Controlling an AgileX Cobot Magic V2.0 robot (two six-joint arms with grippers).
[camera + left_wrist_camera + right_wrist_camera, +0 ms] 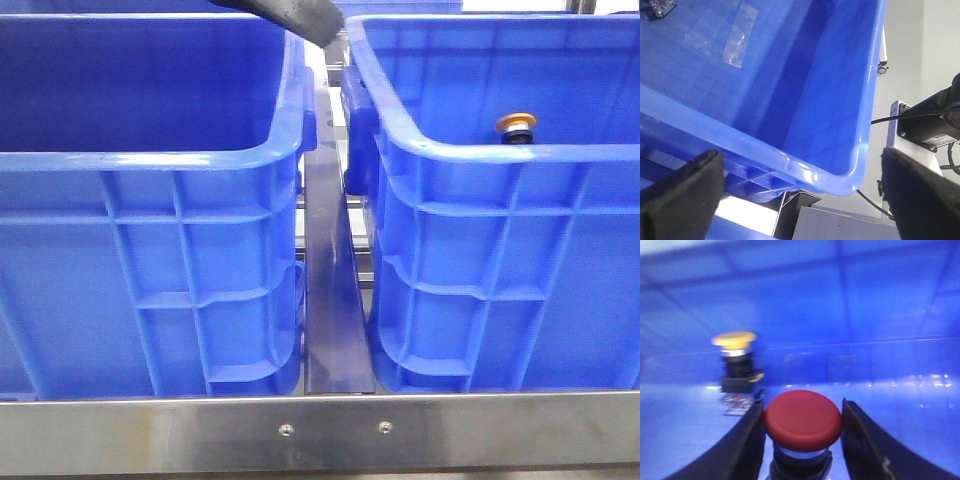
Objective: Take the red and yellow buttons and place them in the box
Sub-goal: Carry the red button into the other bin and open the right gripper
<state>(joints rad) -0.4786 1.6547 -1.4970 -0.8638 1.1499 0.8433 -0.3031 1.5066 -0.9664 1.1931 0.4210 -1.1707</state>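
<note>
Two large blue plastic crates with ribbed walls and thick rolled rims stand side by side behind a brushed metal rail with two screws. The front view cuts both off at the frame edges, and their near walls hide most of their floors. A narrow dark metal strip runs in the gap between them.

In the right-hand crate, only the cap, collar and upper body of the yellow-orange mushroom-cap push button peek above the near rim; the rest of its dark body is hidden from the front. The right wrist view shows it upright on the crate floor, blurred, just beyond the red mushroom-cap push button.

The right hand is moving well above the table, its two dark fingers flanking the red button close on either side. Whether they press on the button's body cannot be told, since the broad cap covers the contact and the picture's edge cuts the body off. This hand does not appear in the front view.

The left hand hangs open above the corner of the left-hand crate, its black padded fingers wide apart and empty. Clear tape patches show on that crate's floor; a small shiny item at the picture's corner is too cropped to identify. A dark finger of this hand pokes in above the gap, mostly cut off.
</note>
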